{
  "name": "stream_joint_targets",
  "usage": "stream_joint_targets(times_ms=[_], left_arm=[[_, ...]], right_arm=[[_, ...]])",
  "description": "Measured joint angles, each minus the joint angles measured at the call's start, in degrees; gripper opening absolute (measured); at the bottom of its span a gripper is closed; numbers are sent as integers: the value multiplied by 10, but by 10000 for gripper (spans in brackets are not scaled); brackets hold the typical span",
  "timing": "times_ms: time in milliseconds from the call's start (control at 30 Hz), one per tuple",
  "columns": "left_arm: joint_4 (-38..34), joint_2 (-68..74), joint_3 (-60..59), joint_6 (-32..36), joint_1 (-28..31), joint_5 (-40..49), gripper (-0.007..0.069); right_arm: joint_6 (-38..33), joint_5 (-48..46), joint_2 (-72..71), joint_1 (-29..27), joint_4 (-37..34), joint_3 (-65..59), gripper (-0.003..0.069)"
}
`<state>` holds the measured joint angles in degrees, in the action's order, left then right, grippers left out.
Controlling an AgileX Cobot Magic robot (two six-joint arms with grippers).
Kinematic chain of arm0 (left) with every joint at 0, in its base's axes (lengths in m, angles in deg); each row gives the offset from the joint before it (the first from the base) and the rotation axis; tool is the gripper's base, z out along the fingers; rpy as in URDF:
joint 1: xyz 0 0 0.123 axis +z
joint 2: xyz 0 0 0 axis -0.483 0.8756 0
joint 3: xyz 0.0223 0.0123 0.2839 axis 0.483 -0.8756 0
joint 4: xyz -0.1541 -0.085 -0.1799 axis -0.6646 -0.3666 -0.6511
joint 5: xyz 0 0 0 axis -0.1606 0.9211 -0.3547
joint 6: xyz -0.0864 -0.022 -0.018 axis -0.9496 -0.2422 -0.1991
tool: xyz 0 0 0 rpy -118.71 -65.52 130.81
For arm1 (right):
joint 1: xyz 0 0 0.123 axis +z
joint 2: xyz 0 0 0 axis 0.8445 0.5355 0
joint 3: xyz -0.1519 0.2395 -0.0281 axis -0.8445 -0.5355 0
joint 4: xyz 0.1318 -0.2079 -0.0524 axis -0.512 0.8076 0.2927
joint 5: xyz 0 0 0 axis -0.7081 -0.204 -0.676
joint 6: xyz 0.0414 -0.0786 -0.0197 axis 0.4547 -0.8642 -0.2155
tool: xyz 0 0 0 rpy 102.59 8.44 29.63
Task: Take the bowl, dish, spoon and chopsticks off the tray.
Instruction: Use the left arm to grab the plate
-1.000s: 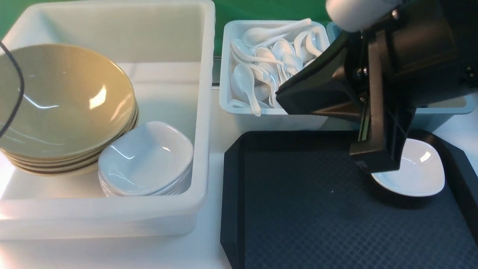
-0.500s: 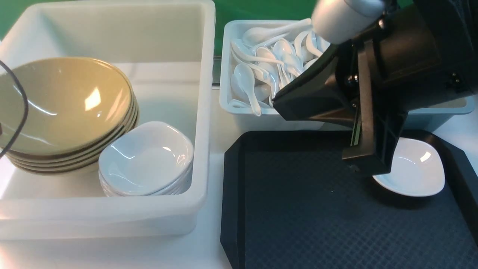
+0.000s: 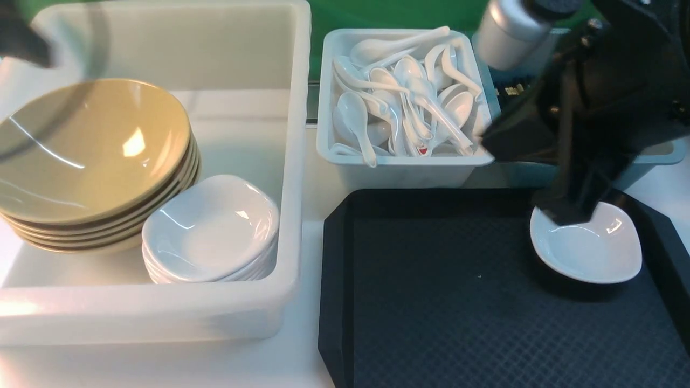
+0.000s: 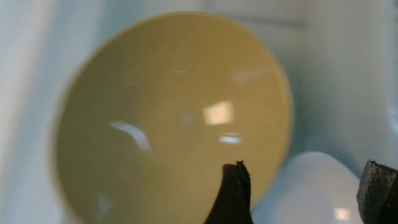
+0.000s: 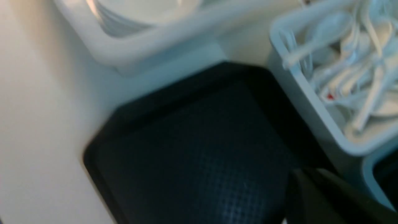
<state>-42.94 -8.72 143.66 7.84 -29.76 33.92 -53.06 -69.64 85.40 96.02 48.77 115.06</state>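
Left gripper (image 4: 304,189): black, blurred at the edge of the front view; jaws spread wide in its wrist view, nothing gripped.
Right gripper (image 5: 309,180): black, blurred; jaws shut, nothing seen in their grip.
Right gripper position: covers part of the dish's rim in the front view; whether it touches cannot be told.
Dish: small, shallow, glossy white ceramic dish (image 3: 590,248), rounded-square, face up on the tray, near its far right corner.
Tray: large black plastic tray (image 3: 431,302), textured base, raised rim, clipped corners.
Bowl: large glossy olive-tan ceramic bowl (image 3: 102,156), tilted, uppermost of a stack inside the tub.
Tub: big white plastic tub (image 3: 242,302), left of the tray.
White stack: small white ceramic dishes (image 3: 210,229), nested, beside the tan stack in the tub.
Spoons: glossy white ceramic spoons (image 3: 353,116), heaped in a pale blue plastic bin (image 3: 399,175) beyond the tray.
Chopsticks: dark, gold-banded ends (image 3: 512,89) in a blue-grey plastic bin (image 3: 488,81), partly hidden by the right arm.
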Motion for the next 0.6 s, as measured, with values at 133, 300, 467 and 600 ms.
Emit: stream_joint_targets(times_ms=[133,300,467,600], left_arm=[[22,63,1,-3,-207,-62,332],[29,203,47,-3,-359,-108,325],[26,343,149,-3,-432,-107,356],[23,457,247,-3,-464,-108,403]], right_arm=[[64,-75,-12,-35,60,-1,34],[102,-81,-85,-59,70,-42,34],[129,-89,-179,-62,71,-111,34],[155,-91,-255,-62,71,-166,34]])
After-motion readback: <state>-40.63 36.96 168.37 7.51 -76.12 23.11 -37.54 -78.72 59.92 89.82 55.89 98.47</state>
